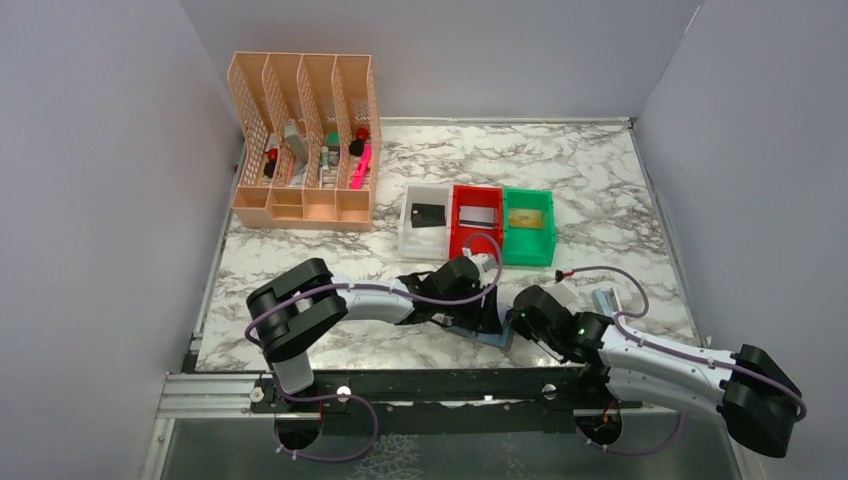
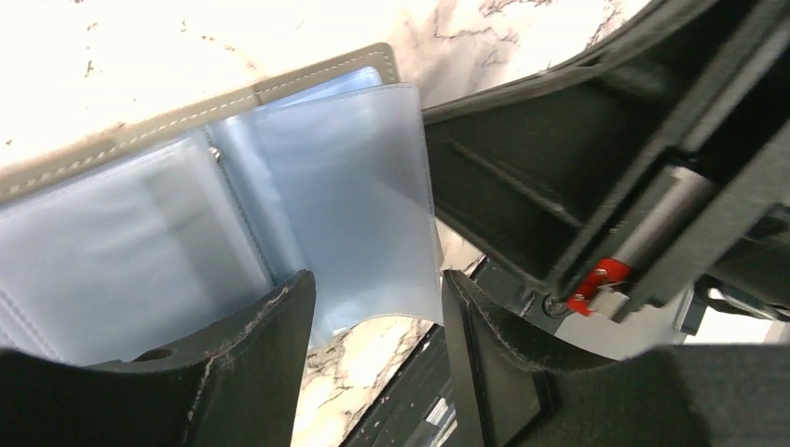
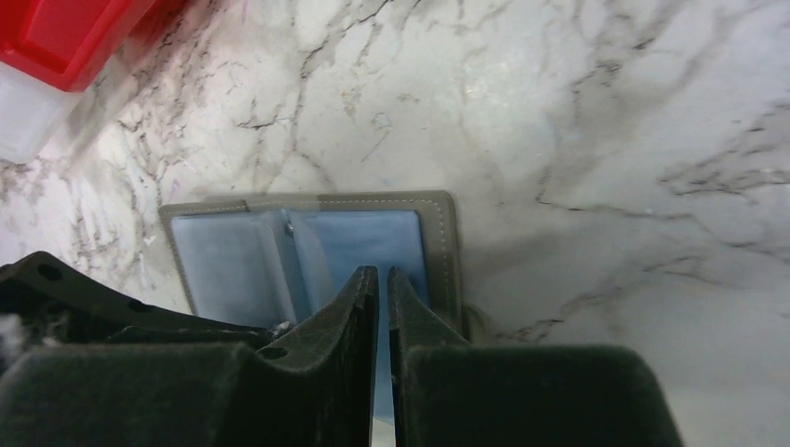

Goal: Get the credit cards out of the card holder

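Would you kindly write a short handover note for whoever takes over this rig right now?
Left gripper: jaws open, straddling a clear sleeve of the card holder.
Right gripper: jaws almost shut, over a sleeve of the holder.
Card holder: lying open on the table, near its front edge, between the two arms.
Done: black card in the white bin, silvery card in the red bin, gold card in the green bin. The sleeves in view look empty.
Left: check the hidden sleeves, then pull back.
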`<state>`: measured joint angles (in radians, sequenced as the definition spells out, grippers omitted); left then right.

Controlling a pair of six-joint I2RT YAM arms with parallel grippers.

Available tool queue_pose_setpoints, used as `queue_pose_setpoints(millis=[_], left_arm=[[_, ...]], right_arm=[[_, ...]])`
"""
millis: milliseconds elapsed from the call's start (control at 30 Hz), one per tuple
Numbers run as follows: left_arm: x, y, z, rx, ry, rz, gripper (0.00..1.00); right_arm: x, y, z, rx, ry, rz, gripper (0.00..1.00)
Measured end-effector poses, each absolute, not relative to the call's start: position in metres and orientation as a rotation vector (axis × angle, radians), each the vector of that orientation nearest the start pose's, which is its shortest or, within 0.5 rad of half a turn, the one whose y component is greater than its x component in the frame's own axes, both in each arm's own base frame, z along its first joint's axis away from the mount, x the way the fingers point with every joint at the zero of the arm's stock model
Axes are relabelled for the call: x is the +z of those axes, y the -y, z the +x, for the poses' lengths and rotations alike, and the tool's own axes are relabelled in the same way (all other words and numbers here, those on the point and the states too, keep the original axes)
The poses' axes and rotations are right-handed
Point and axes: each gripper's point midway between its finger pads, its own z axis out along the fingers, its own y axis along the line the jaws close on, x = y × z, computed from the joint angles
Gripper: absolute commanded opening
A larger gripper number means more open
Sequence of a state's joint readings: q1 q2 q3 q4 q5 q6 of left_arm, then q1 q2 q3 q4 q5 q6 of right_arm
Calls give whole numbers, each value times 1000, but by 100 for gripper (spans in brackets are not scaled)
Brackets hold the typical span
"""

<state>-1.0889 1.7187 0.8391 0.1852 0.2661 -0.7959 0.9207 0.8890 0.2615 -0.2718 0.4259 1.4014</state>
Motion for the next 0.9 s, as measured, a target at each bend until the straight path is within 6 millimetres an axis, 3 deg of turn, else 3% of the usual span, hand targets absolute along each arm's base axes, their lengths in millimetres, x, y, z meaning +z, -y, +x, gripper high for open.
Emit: queue_pose_setpoints(millis=[167,300,433,633,900], left_arm=[[45,410,129,-1175,-2546,527,55],[44,410,128,-1172,-2551,529,51],[42,409,126,-1159,-2562,538,49],[42,410,124,-1132,-2572,571,49],[40,411,122,-1123,-2568,600,49]], right_arm=[[29,-149,169,440,-2332,741,14],[45,-144,172,402,-2320,685,13],[63,-148,176,451,-2289,624,12],[73,-158,178,510,-2279,533,12],[65,-177,179,545,-2329,442,12]])
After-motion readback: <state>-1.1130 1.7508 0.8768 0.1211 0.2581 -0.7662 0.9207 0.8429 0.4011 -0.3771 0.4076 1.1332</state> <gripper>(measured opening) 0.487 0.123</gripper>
